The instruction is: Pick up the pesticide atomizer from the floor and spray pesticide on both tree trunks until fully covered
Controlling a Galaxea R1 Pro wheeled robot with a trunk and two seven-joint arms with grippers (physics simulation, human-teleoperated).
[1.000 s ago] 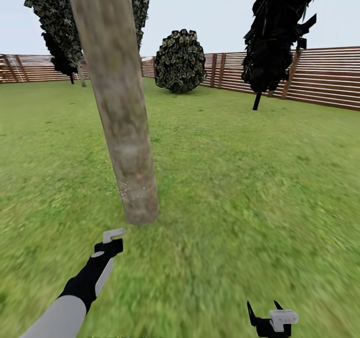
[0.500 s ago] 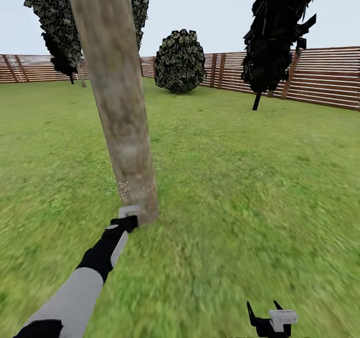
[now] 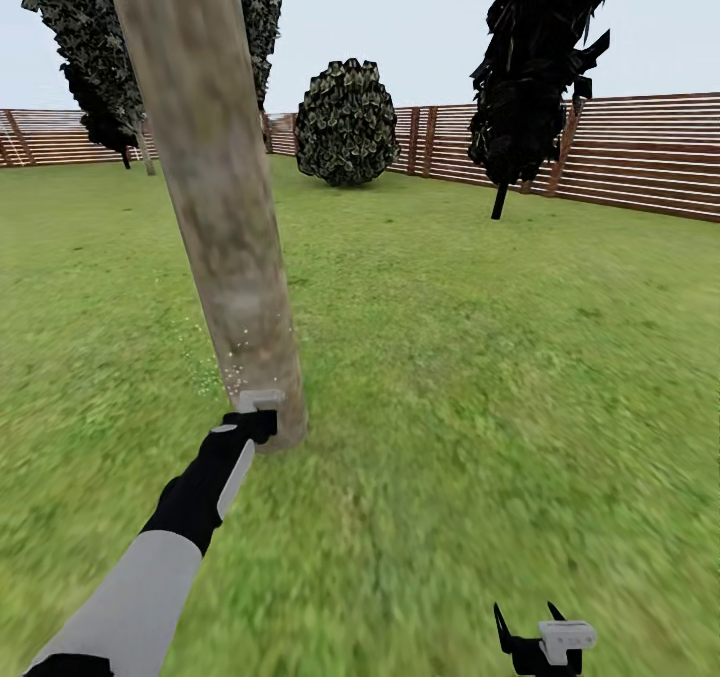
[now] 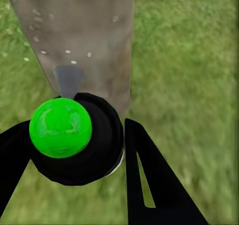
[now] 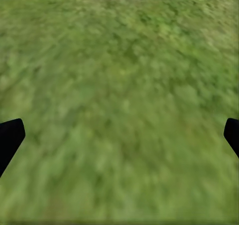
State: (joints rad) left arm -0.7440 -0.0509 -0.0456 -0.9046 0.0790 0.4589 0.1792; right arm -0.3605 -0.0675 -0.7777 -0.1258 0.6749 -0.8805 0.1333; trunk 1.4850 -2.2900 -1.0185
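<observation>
The lawn (image 3: 480, 377) runs to the fence (image 3: 640, 157). A thick trunk (image 3: 215, 207) rises close ahead, pale flecks on its lower bark. The left gripper (image 3: 255, 419) is clamped around the atomizer (image 4: 74, 140), its grey nozzle (image 3: 260, 398) just beside the trunk's foot. The right gripper (image 3: 530, 625) hangs spread wide, empty, over grass. Spraying looks underway; higher bark probably needs coverage next, by raising the nozzle.
</observation>
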